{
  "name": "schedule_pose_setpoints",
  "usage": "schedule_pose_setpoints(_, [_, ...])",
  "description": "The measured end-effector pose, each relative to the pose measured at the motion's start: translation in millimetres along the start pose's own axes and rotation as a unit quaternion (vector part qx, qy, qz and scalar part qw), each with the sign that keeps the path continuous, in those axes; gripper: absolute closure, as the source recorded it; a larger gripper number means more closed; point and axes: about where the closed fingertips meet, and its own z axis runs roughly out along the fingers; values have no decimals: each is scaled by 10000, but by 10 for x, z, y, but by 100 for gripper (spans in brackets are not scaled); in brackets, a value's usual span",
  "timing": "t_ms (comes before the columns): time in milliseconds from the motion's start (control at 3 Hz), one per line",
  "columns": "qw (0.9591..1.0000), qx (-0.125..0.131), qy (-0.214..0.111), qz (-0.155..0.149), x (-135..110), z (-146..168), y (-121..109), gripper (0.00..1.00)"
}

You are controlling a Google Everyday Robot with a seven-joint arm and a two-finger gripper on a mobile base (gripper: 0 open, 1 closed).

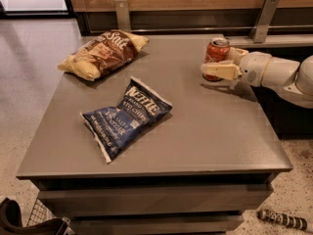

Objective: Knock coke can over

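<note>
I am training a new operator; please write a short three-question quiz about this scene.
1. True or false: the coke can lies on its side.
2. Where is the tool? A) at the coke can, near the table's far right edge; B) on the floor; C) in a drawer.
3. How many chip bags lie on the table?
Key: 1 false, it stands upright; 2 A; 3 two, a brown bag and a blue bag.

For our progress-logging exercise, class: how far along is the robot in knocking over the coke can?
Done: the approach. The gripper is right at the coke can, near the far right corner of the table. In hand: closing the gripper on the can, with the can standing roughly upright. Left: tipping it onto its side.
</note>
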Motion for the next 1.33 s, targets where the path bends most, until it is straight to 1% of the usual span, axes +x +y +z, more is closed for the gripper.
schedule_pose_setpoints(667, [10000,-47,0,0,-8,51,34,73])
schedule_pose_setpoints(1000, [10000,-75,-3,1,-11,83,55,100])
schedule_pose_setpoints(1333, [10000,-79,-3,1,-12,88,58,100])
